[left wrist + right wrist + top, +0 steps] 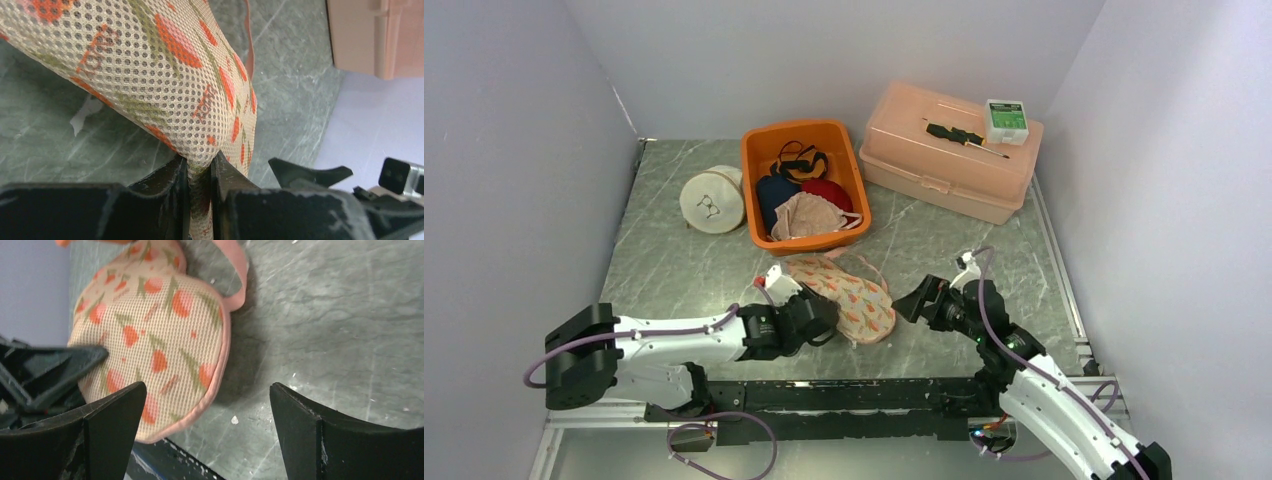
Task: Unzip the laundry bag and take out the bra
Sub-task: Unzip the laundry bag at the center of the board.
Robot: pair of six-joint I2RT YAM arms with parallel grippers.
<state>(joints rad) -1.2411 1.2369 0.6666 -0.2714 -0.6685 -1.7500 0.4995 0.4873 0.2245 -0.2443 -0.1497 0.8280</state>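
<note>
The laundry bag [844, 292] lies on the table [674, 280], just in front of the orange basket [752, 185] and between our two arms. Our left gripper [200, 167] is closed on a fold of the mesh at the bag's near left end. The right gripper [911, 300] stands wide open just right of the bag and touches nothing.

We judge that the step in hand is to find the zipper pull. To do it well, we should hold the left pinch firm and low, so that the bag is stretched. Then we bring the right fingers along the pink edge [222, 355] until they meet the pull, and draw it away from the left gripper.

The left wrist view shows the pinched fold clearly; in the top view the arm hides it. The right wrist view shows the pink border and a pink loop [239, 285]. No view shows us the zipper pull or the bra.
</note>
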